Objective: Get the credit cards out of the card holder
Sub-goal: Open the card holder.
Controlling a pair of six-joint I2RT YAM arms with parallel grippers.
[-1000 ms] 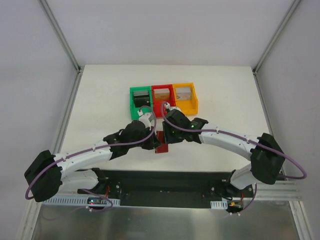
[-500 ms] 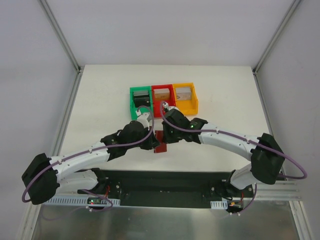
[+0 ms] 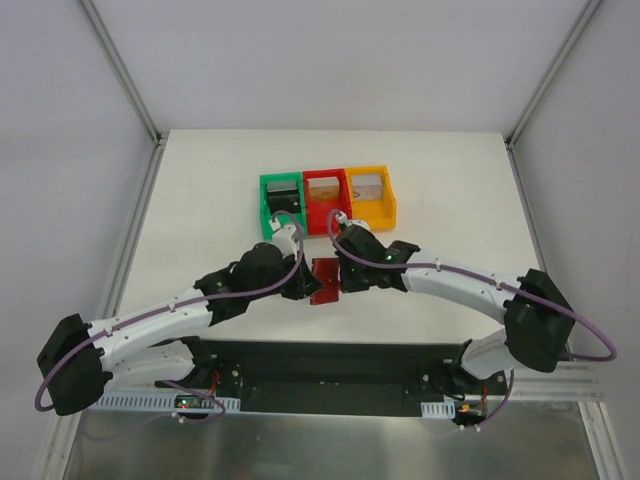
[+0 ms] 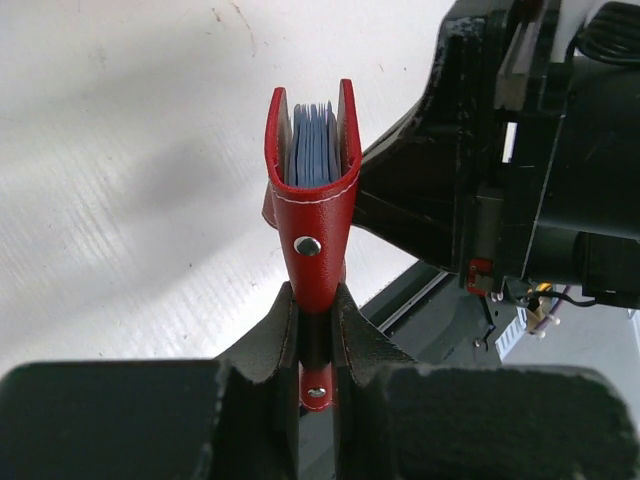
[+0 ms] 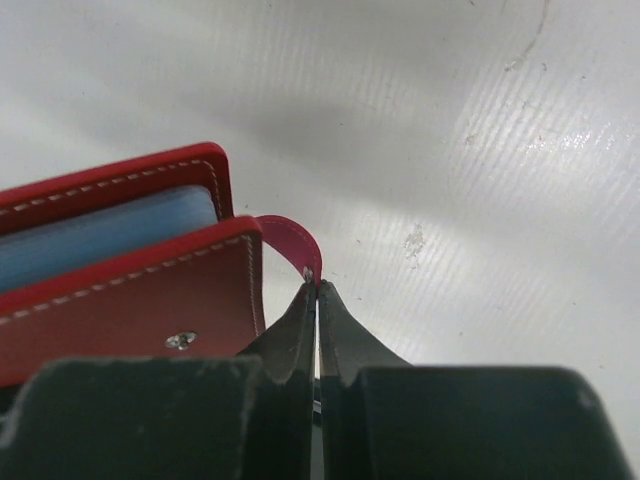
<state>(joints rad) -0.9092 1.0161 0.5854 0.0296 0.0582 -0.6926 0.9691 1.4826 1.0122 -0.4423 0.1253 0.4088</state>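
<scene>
Scene: seen from above, two robot arms meet over a white table (image 3: 200, 200), with a small dark red card holder (image 3: 325, 281) held between them.
Card holder position: near the middle of the table, toward its near edge. It is on edge and partly open, and whether it touches the table cannot be told.
Credit cards: a stack of pale blue credit cards (image 4: 314, 155) sits inside the open fold, none drawn out yet.
Left gripper: the left gripper (image 4: 316, 305) comes in at 9 o'clock of the holder, its fingers pressed onto the folded end and pinching it.
Right gripper: the right gripper (image 5: 316, 292) is at 3 o'clock, fingertips pressed together on the tip of the holder's curved snap tab (image 5: 288, 232).
Bins: a green bin (image 3: 264, 205), a red bin (image 3: 325, 177) and an orange bin (image 3: 390, 205) stand in a row at 12 o'clock of the holder.
Handling: the holder looks light and soft, likely to flex when pulled. The cards look thin, stiff and smooth, and probably slippery.
Where to grip: probably the exposed card edges at the open mouth, while the folded end is kept clamped.
Writing: no brand, label or lettering can be read, only white stitching and metal snap studs.
</scene>
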